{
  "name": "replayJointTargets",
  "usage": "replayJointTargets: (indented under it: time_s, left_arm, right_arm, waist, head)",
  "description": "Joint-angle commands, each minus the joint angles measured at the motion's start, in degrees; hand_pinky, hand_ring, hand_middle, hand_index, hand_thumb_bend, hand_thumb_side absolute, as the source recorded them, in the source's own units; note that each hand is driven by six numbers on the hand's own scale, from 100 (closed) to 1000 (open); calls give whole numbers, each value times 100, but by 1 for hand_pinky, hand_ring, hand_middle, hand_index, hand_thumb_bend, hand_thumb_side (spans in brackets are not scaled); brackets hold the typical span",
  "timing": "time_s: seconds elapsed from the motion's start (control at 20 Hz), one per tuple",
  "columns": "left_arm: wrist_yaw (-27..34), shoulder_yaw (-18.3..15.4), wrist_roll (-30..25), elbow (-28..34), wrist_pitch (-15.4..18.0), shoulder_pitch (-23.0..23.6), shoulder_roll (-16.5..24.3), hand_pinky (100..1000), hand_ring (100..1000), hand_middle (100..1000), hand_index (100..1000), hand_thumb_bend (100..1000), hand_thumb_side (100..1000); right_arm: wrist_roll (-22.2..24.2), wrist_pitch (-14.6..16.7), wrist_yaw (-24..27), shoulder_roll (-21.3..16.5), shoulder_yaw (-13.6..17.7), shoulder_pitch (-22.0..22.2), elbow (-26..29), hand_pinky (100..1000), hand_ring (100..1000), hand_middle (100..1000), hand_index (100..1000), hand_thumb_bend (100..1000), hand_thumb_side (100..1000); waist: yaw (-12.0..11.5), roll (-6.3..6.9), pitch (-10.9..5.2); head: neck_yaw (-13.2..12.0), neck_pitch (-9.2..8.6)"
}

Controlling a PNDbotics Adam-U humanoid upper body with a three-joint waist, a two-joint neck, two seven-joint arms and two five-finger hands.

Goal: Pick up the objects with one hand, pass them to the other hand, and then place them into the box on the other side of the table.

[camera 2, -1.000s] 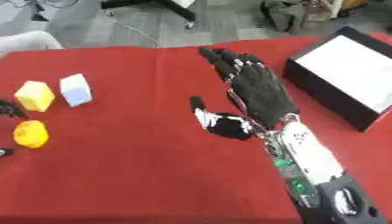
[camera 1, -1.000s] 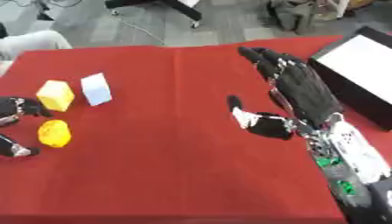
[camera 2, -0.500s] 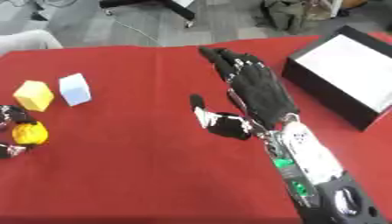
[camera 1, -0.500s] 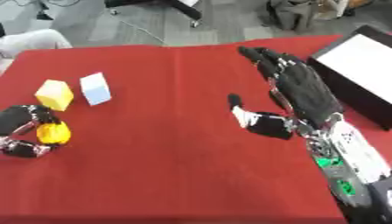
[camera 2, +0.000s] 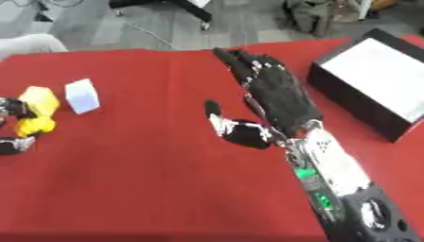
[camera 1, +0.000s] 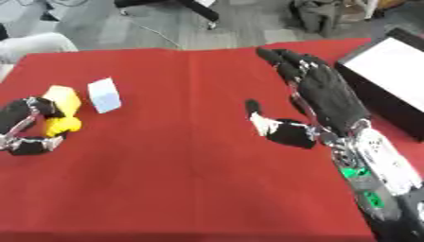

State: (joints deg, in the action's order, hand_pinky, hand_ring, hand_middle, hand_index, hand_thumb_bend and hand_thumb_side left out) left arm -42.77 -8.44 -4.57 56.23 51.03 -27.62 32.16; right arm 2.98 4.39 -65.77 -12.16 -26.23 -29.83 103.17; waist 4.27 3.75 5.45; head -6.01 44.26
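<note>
Red cloth: it covers your table point(camera 1: 182, 179) from edge to edge; every place below is given relative to the white cube.
White cube: your landmark point(camera 1: 104, 95) stands on the cloth at the far left, tilted a little, apart from both hands.
Yellow block: a squarish block point(camera 1: 64, 98) sits just left of the cube, close to it without clearly touching.
Yellow piece: a smaller rounded yellow thing point(camera 1: 62, 125) lies nearer you than the cube and to its left, directly below the block; its exact shape cannot be made out.
Left hand: your left hand point(camera 1: 25, 125) is at the left edge, left of the cube and nearer you. Its fingers are curled round the yellow piece, with dark fingers above it and the thumb side below; whether the piece is off the cloth cannot be told.
Right hand: your right hand point(camera 2: 278, 97) lies well right of the cube, mid-table, palm flat, fingers straight and pointing away from you, thumb spread toward the cube. It is released and holds nothing.
Box: a black box point(camera 2: 370, 87) with a white inside stands at the far right edge, well beyond your right hand from the cube. Nothing shows inside it.
</note>
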Motion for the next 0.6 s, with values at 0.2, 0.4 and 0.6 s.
replayJointTargets:
  time_s: [0.2, 0.4, 0.6]
  left_arm:
    - [3730, 613, -3518, 704, -563, -685, -527, 631, 410, 391, 548, 100, 193]
    - [4864, 901, -4660, 1154, -1408, -1059, -908, 634, 410, 391, 548, 100, 195]
    - [5037, 1275, -4736, 1377, -1694, -1283, -1201, 635, 411, 392, 548, 100, 197]
  right_arm:
    - [457, 377, -223, -163, -227, -454, 306, 863, 863, 898, 977, 331, 434]
    - [722, 590, -315, -163, -319, -628, 400, 889, 892, 920, 985, 357, 411]
    - [868, 707, -273, -118, -373, -738, 436, 891, 886, 916, 984, 357, 387]
  waist:
    - [-5, -35, -117]
    - [-14, -51, -110]
    - [-12, -60, -85]
  head:
    - [-13, -14]
    - [-38, -14]
    - [-48, -14]
